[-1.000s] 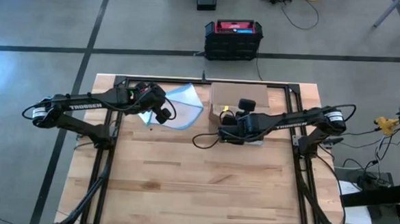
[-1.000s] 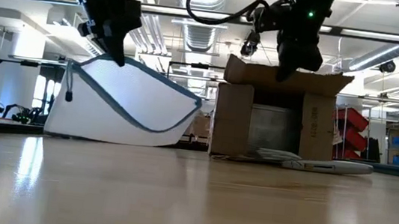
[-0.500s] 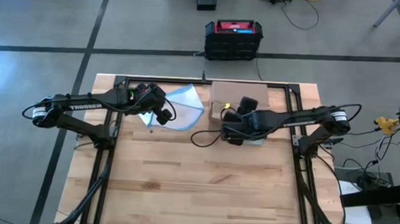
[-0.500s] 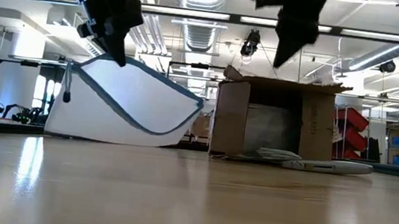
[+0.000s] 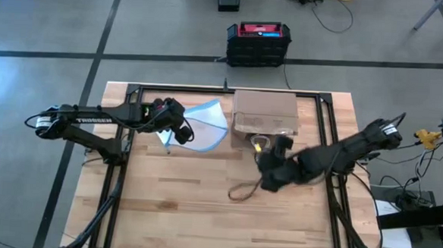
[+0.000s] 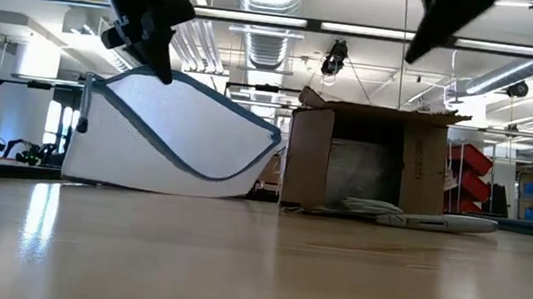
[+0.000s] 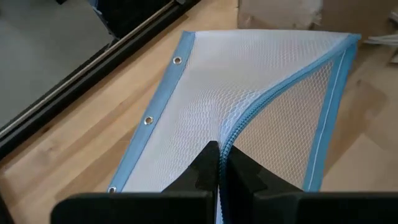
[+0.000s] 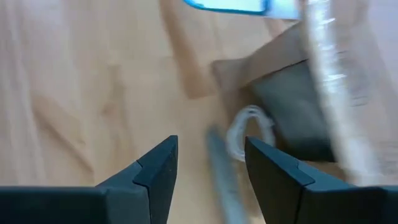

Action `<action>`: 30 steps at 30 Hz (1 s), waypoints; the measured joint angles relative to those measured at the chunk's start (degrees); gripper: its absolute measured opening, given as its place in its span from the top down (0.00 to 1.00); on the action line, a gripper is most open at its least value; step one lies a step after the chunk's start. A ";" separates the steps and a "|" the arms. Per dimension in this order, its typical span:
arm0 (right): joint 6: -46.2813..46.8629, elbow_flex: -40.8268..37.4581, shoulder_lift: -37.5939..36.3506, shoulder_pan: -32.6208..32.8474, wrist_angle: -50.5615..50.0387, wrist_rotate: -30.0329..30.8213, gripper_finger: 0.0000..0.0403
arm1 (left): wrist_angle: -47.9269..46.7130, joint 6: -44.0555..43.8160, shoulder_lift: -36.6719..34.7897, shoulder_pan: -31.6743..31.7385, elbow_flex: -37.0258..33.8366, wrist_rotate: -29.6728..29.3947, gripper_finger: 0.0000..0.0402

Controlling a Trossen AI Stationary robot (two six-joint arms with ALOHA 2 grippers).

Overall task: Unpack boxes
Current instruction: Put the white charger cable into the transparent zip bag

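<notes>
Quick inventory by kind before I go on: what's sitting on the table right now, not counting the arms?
Cardboard box: 1
Mesh pouch with blue edge, pinched by the left gripper: 1
Flat pale items at the box's open front, number unclear: at least 1
Total: at least 3

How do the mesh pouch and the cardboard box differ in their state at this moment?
The mesh pouch is white with a blue edge; the cardboard box is plain brown. The left gripper is shut on the pouch, holding it tilted up; the box stands free, the open right gripper away from it. Both rest on the table.
</notes>
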 joint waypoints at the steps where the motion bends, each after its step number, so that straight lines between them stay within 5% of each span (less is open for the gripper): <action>1: 1.03 -2.37 -0.02 1.03 3.18 0.54 0.58 | 0.01 -0.20 0.00 -0.33 0.00 0.32 1.00; 11: 4.83 -28.20 0.80 1.97 46.29 8.93 0.59 | 0.87 0.12 3.95 -1.32 0.00 2.70 1.00; 17: 4.89 -34.15 0.82 -3.88 49.57 13.39 0.59 | 6.33 5.70 10.06 -1.19 0.00 0.94 1.00; 30: 5.13 -36.38 9.00 -19.49 58.00 5.42 0.60 | 11.72 10.70 19.20 -0.96 -0.02 0.87 1.00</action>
